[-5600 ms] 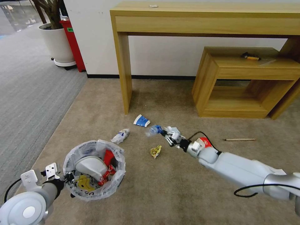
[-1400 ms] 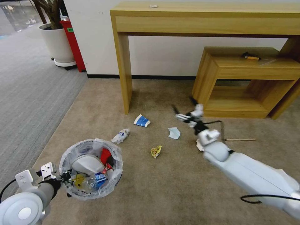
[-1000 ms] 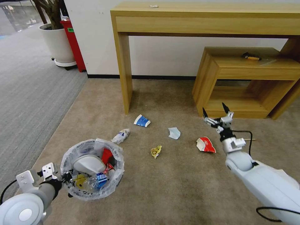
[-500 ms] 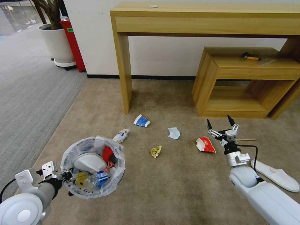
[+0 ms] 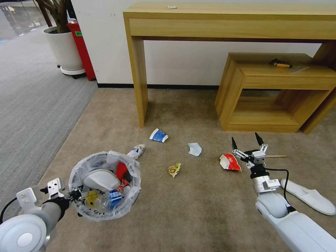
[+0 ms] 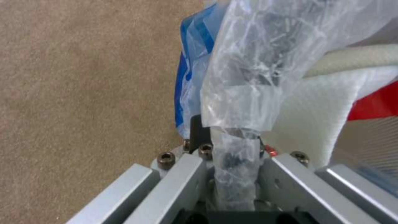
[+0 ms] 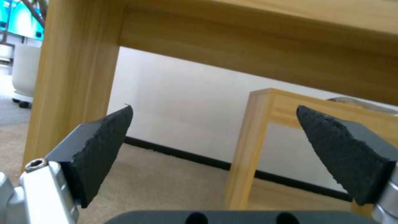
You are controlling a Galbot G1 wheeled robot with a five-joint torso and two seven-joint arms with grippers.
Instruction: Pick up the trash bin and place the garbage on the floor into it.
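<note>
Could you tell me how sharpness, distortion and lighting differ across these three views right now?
Head view: wide-angle bowing at the long wooden table, even light, soft shadow beneath it. Left wrist view: the trash bin liner is close and soft. Right wrist view: the right hand has crisp fingertips, with bright blue glare at one corner.

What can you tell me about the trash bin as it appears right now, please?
The trash bin is a small round container lined with a crinkled translucent plastic bag that folds over its rim. It sits upright over the beige carpet, low on the robot's left. Inside lie a white slipper, red wrappers, something yellow and a clear plastic bottle with a blue label. The left gripper is shut on its near rim, the bag pinched between the fingers.
</note>
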